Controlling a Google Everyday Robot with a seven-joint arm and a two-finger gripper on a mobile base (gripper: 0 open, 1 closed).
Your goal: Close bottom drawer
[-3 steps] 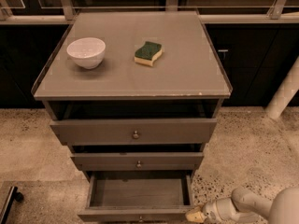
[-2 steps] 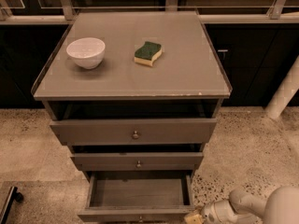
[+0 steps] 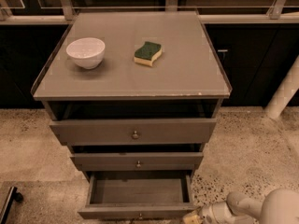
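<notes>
The bottom drawer (image 3: pixel 135 212) is standing pulled well out at the foot of the desk (image 3: pixel 187 69). The gripper (image 3: pixel 192 217) is sitting at the right end of its front panel, perhaps touching it, though I cannot tell how far it is spread. Pushing straight inward, nearer the panel's middle, is looking wisest, since an off-centre shove risks skewing the drawer.

The gripper (image 3: pixel 192 217) sits low beside a front corner of the pulled-out bottom drawer (image 3: pixel 140 191).

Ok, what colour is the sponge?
Sponge: green over yellow, camera view; gripper at front right corner of bottom drawer.
</notes>
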